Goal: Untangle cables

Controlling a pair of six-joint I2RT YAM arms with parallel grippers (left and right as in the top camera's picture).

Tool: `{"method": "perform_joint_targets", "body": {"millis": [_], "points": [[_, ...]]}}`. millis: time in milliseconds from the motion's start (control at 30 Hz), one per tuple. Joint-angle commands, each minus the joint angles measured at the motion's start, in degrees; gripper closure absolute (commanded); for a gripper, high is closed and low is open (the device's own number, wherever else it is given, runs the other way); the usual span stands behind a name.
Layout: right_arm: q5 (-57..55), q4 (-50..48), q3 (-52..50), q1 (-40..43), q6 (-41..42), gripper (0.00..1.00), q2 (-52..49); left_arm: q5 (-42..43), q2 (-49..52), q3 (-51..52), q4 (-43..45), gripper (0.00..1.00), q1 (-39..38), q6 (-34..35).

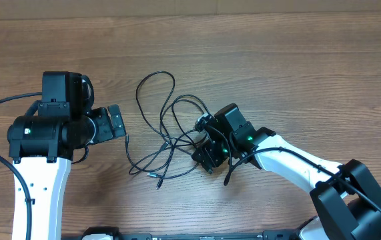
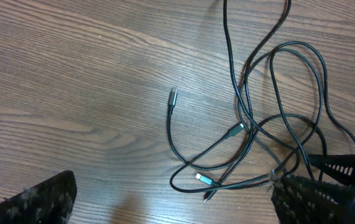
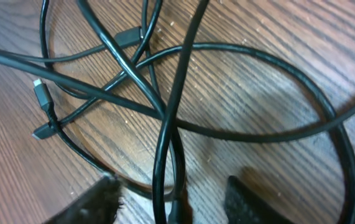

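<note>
Several thin black cables (image 1: 170,133) lie tangled in loose loops on the wooden table. My left gripper (image 1: 119,122) is open and empty, just left of the tangle. In the left wrist view its fingers (image 2: 177,208) are spread wide, with the cables (image 2: 270,118) ahead to the right and a silver plug (image 2: 173,94) lying free. My right gripper (image 1: 205,160) is low on the right side of the tangle. In the right wrist view its fingers (image 3: 174,205) are open, with one cable strand (image 3: 165,155) running between them, not clamped.
The table (image 1: 297,60) is bare wood all round the tangle. A light-coloured plug end (image 2: 206,179) lies at the near edge of the tangle. The right arm's thicker black wire (image 1: 290,155) runs along its white link. The right gripper's tip shows in the left wrist view (image 2: 345,165).
</note>
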State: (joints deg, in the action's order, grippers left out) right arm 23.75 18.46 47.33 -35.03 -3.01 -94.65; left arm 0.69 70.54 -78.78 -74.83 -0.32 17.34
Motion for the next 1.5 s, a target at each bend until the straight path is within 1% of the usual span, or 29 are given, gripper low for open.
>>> {"method": "perform_joint_targets", "body": {"millis": [0, 33, 67, 100, 133, 167, 400, 567, 633, 800, 833, 867, 900, 933, 1033, 1133, 1467], "points": [[0.37, -1.29, -0.39, -0.85, -0.28, 0.65, -2.12, 0.37, 0.28, -0.11, 0.07, 0.0, 0.28, -1.07], [0.37, -1.57, -0.39, -1.05, -0.28, 0.71, -2.54, 0.37, 0.28, -0.11, 0.07, 0.0, 0.28, -1.07], [0.37, -2.05, -0.39, -1.38, -0.28, 0.83, -3.04, 0.37, 0.28, -0.11, 0.07, 0.0, 0.28, -1.07], [0.39, -2.34, -0.39, -1.57, -0.24, 0.91, -3.1, 0.37, 0.26, -0.11, 0.07, 0.0, 0.28, -1.07], [0.37, -2.51, -0.39, -1.75, -0.24, 0.95, -3.1, 0.37, 0.26, -0.11, 0.07, 0.0, 0.28, -1.07], [0.37, -2.54, -0.39, -1.86, -0.24, 0.96, -3.1, 0.37, 0.26, -0.11, 0.07, 0.0, 0.28, -1.09], [0.35, -3.48, -0.35, -1.88, 2.12, 0.96, -3.02, 0.37, 0.26, -0.11, 0.09, 0.0, 0.28, -1.07], [0.35, -3.65, -0.35, -1.88, 2.12, 0.96, -2.97, 0.37, 0.26, -0.11, 0.07, 0.0, 0.28, -1.07], [0.35, -3.67, -0.35, -1.88, 2.12, 0.94, -2.97, 0.37, 0.26, -0.11, 0.09, 0.0, 0.28, -1.07], [0.35, -3.54, -0.35, -1.88, 2.14, 0.93, -2.97, 0.37, 0.26, -0.11, 0.07, 0.0, 0.28, -1.07], [0.35, -3.39, -0.35, -1.88, 2.12, 0.92, -2.97, 0.37, 0.26, -0.11, 0.07, 0.0, 0.28, -1.07], [0.33, -3.21, -0.35, -1.88, 2.12, 0.86, -2.97, 0.37, 0.26, -0.11, 0.07, 0.0, 0.28, -1.07], [0.35, -3.08, -0.35, -1.88, 2.12, 0.77, -2.97, 0.37, 0.26, -0.11, 0.07, 0.0, 0.28, -1.07], [0.33, -2.95, -0.35, -1.88, 2.1, 0.72, -2.97, 0.37, 0.26, -0.11, 0.07, 0.0, 0.28, -1.07], [0.33, -2.71, -0.35, -1.88, 2.1, 0.69, -2.97, 0.37, 0.26, -0.11, 0.07, 0.0, 0.28, -1.07], [0.33, -2.54, -0.35, -1.88, 2.1, 0.68, -2.89, 0.37, 0.26, -0.11, 0.07, 0.0, 0.28, -1.07], [0.31, -1.14, -0.35, -1.86, 2.08, 0.74, -1.44, 0.37, 0.26, -0.11, 0.07, 0.0, 0.28, -1.07]]}}
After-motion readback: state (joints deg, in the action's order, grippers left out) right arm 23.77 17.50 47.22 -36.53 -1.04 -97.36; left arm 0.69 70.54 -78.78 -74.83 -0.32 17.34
